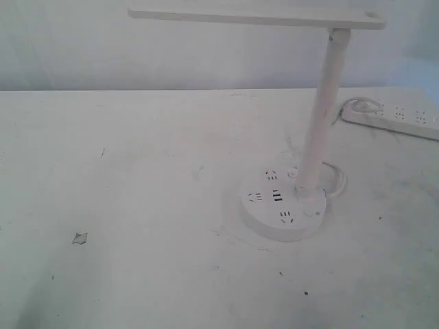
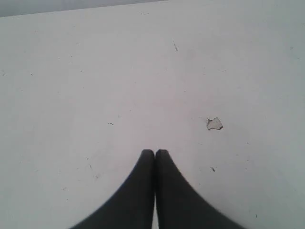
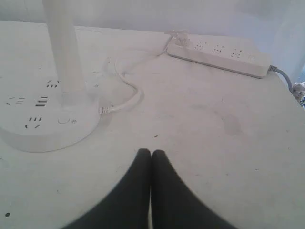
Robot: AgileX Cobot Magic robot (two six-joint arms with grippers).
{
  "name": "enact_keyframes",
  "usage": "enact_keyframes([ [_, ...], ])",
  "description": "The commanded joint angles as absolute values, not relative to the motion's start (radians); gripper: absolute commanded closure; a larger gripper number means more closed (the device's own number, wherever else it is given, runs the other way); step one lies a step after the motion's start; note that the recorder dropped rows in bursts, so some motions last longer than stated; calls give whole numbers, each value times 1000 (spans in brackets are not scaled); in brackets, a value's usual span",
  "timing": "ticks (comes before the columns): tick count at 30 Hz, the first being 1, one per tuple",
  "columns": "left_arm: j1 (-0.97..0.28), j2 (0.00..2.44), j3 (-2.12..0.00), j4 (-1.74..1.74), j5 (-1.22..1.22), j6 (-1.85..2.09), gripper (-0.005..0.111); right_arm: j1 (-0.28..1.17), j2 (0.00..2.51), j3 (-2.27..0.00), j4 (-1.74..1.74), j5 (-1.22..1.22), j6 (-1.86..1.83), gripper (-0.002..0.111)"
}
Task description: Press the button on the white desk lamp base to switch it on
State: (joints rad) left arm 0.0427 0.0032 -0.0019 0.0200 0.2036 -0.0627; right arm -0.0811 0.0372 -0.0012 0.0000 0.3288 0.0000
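Observation:
The white desk lamp base (image 1: 271, 221) is a thick round disc right of the table's middle, with socket holes and dark USB slots on top. Its slim pole (image 1: 321, 116) rises to a flat bar head (image 1: 254, 15). The button (image 1: 311, 212) is a small round circle on the disc's near right edge. In the right wrist view the base (image 3: 52, 136) and button (image 3: 63, 120) lie ahead, a short way off to one side of my right gripper (image 3: 151, 151), which is shut and empty. My left gripper (image 2: 154, 151) is shut over bare table. Neither gripper shows in the exterior view.
A long white power strip (image 1: 398, 118) (image 3: 219, 56) lies at the back right. A white cable (image 3: 126, 90) curls from it to the lamp base. A chipped spot (image 1: 79, 238) (image 2: 214, 124) marks the white tabletop (image 1: 151, 178) on the left.

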Motion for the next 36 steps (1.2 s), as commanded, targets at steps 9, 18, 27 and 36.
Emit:
enact_keyframes([
  [9, 35, 0, 0, 16, 202, -63, 107, -80, 33, 0, -57, 280, -47, 108],
  [18, 35, 0, 0, 16, 202, -63, 107, -80, 33, 0, -53, -246, -45, 108],
  [27, 35, 0, 0, 16, 202, -63, 107, -80, 33, 0, 7, -759, -247, 108],
  [36, 35, 0, 0, 16, 202, -63, 107, -80, 153, -81, 194, -1188, -211, 108],
])
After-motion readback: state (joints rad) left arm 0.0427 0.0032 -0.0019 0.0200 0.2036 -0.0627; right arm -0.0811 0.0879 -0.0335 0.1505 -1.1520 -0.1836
